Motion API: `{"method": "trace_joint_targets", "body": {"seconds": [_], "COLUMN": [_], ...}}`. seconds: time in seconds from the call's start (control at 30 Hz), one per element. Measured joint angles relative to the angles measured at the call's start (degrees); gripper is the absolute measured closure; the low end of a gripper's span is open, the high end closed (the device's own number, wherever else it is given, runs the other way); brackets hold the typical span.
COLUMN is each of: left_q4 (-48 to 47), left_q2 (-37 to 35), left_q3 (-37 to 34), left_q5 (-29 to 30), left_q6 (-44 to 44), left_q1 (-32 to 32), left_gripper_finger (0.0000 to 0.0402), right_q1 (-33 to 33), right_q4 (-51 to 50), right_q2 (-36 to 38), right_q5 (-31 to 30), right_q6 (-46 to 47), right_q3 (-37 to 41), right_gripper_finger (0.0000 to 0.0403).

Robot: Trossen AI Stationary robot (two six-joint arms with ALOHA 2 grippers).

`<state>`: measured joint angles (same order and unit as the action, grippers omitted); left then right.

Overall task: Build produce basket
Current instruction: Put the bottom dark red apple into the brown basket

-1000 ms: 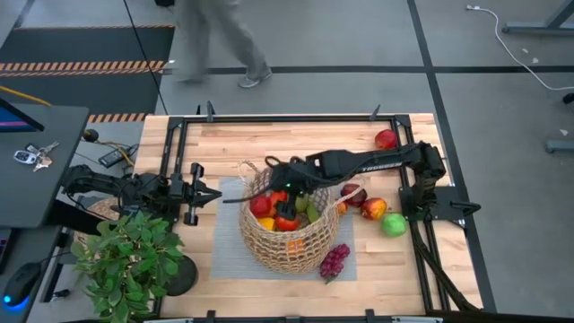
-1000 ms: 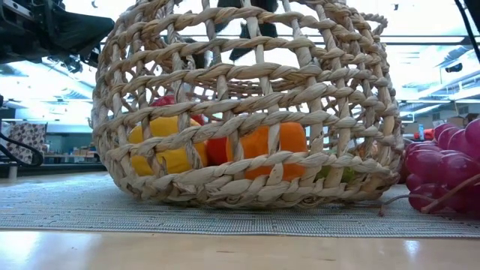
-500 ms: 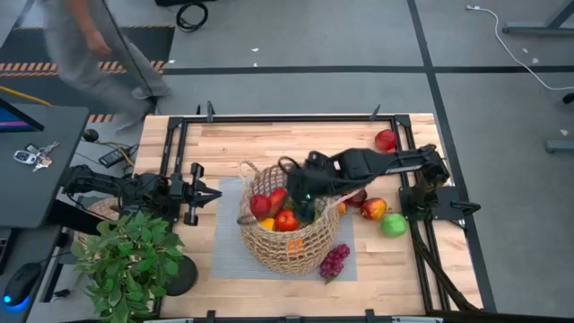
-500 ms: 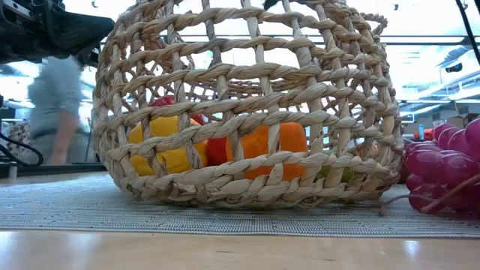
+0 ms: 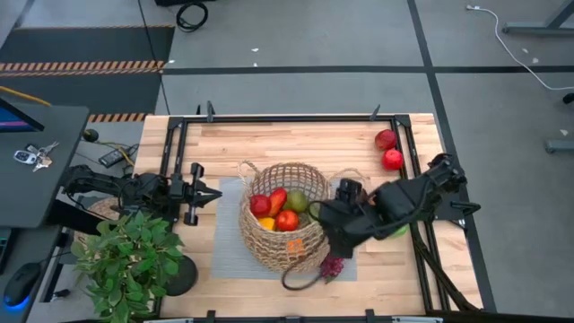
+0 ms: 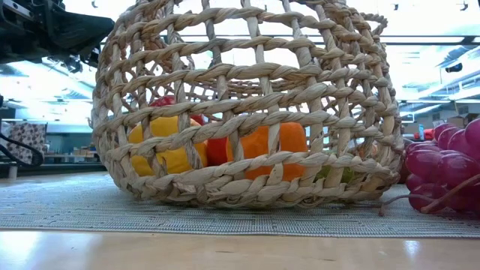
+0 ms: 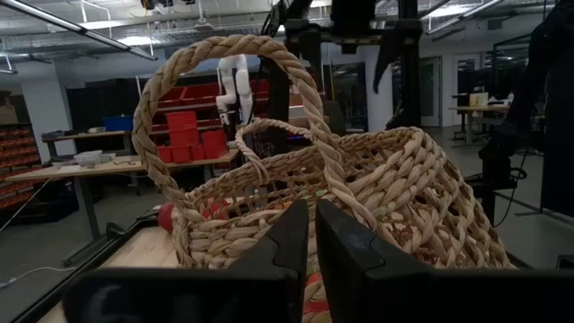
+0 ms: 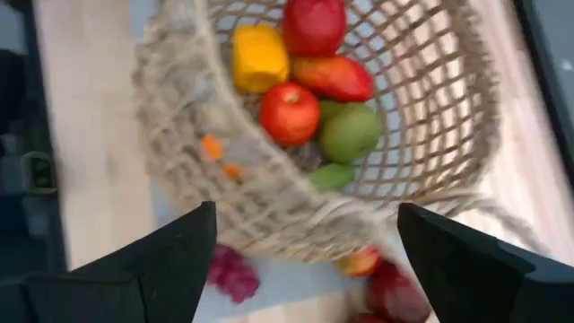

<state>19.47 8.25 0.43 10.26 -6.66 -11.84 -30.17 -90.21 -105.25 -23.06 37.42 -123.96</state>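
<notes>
Now we see the basket (image 5: pixel 285 215) in the middle of the high view, sitting on a grey mat (image 5: pixel 226 260). It already holds some fruit: two red apples (image 8: pixel 290 113), a yellow piece (image 8: pixel 259 56), a red-orange pepper (image 8: pixel 332 77) and two green pieces (image 8: pixel 350 133).

Our right gripper (image 5: pixel 330 218) hangs just beside the basket, to its right in the high view. In the right wrist view its two fingers (image 8: pixel 148 260) stand wide apart with nothing between them, so it holds no fruit.

Our left gripper (image 5: pixel 199 194) waits at the left of the high view, near the basket's handle (image 7: pixel 235 99). Its fingers are close together, almost touching, and we see nothing in them.

We think the job is about half done. Fruit is left on the table: purple grapes (image 5: pixel 333 266) just under the basket at lower middle, two red apples (image 5: pixel 388 149) at the upper right, and some red fruit (image 8: pixel 386 287) beside the basket, partly hidden under the arm. A little green (image 5: pixel 398 231) peeks out there too. Those must go in next.
</notes>
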Motion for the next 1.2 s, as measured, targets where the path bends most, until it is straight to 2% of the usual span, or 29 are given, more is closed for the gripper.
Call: {"method": "trace_joint_targets", "body": {"seconds": [0.23, 0.4, 0.67, 0.87, 1.03, 1.2], "left_q4": [0.0, 0.0, 0.0, 0.0, 0.0, 0.0], "left_q2": [0.0, 0.0, 0.0, 0.0, 0.0, 0.0], "left_q3": [0.0, 0.0, 0.0, 0.0, 0.0, 0.0], "left_q5": [0.0, 0.0, 0.0, 0.0, 0.0, 0.0], "left_q6": [0.0, 0.0, 0.0, 0.0, 0.0, 0.0], "left_q1": [0.0, 0.0, 0.0, 0.0, 0.0, 0.0], "left_gripper_finger": [0.0376, 0.0371, 0.0371, 0.0376, 0.0370, 0.0368], "right_q1": [-4.9, -6.1, -8.2, -10.4, -11.1, -10.0], "right_q4": [0.3, 0.3, 2.6, 7.8, 8.2, 8.1], "right_q2": [0.2, 3.0, 14.6, 22.3, 25.3, 26.4], "right_q5": [1.1, 0.6, 0.7, 4.9, 7.9, 9.8], "right_q6": [1.6, 3.6, 12.8, 22.5, 31.0, 34.5], "right_q3": [0.5, 6.3, 25.4, 41.4, 53.4, 62.5], "right_gripper_finger": [0.0054, 0.0054, 0.0054, 0.0054, 0.0054, 0.0053]}}
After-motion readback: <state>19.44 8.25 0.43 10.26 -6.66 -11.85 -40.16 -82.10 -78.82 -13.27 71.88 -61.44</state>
